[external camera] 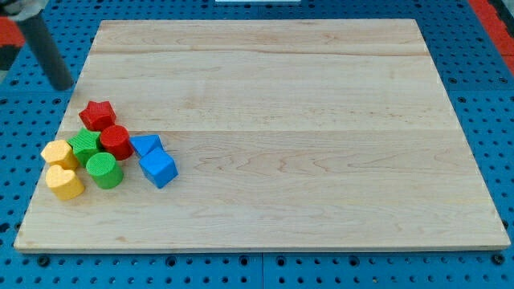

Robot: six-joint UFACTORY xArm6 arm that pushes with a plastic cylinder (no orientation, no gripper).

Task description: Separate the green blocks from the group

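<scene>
While both greens sit packed in the cluster by the counter's left edge, near its bottom-left corner, nothing is separated yet. The green star is hemmed by the yellows and reds; the green cylinder is freer. There is no claw, so none to report; my tip hovers beyond the left edge, up and to the left of the red star. Next, I judge, comes a rightward push into open counter.

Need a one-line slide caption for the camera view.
My tip off the wooden board's upper-left corner; eight blocks, two green, clustered lower left.

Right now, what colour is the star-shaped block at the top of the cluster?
Red. The star block shows clearly in the camera view, above the red cylinder.
</scene>
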